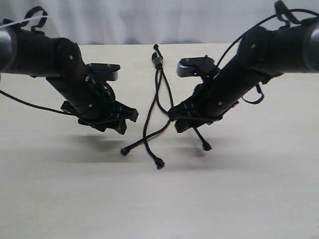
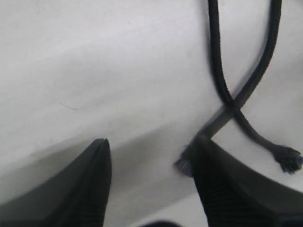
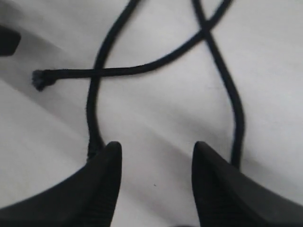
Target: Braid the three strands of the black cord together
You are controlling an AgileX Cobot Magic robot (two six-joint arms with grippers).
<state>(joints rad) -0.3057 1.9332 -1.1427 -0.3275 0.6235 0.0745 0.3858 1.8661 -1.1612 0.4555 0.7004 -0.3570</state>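
Left gripper (image 2: 151,146) gapes open and empty, a frayed strand tip (image 2: 182,165) just beside one finger. Right gripper (image 3: 156,149) is open too, with strands (image 1: 146,141) passing outside both its fingers. Between the two, the cord (image 1: 158,62) lies on the desk (image 1: 149,199), strands loosely crossed.

cord (image 1: 158,62) on table (image 1: 249,189) | strands (image 1: 145,140) crossed between left tool (image 1: 127,119) and right tool (image 1: 180,123)

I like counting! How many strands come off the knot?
3: the left strand and middle strand cross near the front; the right strand runs partly hidden under the right pincer.
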